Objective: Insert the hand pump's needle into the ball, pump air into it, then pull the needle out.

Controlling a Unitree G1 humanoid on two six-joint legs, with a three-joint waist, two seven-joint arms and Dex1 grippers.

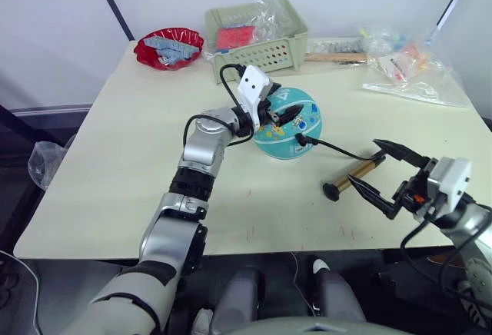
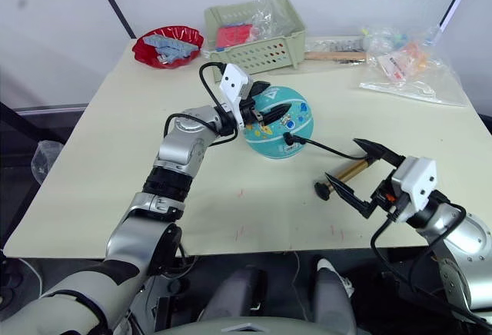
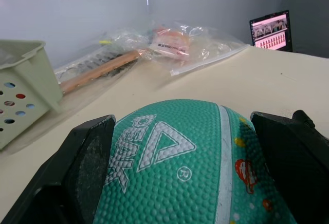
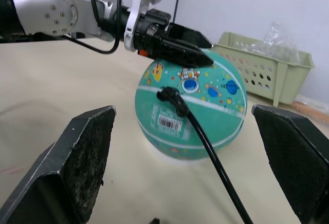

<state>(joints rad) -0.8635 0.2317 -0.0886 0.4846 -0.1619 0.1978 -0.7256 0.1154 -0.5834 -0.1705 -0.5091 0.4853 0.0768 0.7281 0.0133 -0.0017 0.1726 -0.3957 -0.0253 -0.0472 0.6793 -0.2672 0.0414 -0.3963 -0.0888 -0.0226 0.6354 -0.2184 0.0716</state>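
Between the left gripper's [image 1: 283, 112] clamping fingers sits the ball [image 1: 292, 129], steadied because the needle [image 4: 167, 93] is already seated in it, while the wide-open right gripper [image 1: 380, 174] flanks the hand pump [image 1: 355, 175], ready to pump.

A pale cream worktop [image 1: 115, 166] holds clutter along its far edge: a red bowl [image 1: 169, 48] of grey-blue pieces, a light green perforated basket [image 1: 256, 39] with red items and crumpled plastic, a wooden-handled tool [image 1: 335, 58], and clear plastic bags [image 1: 405, 67] of colourful small items.
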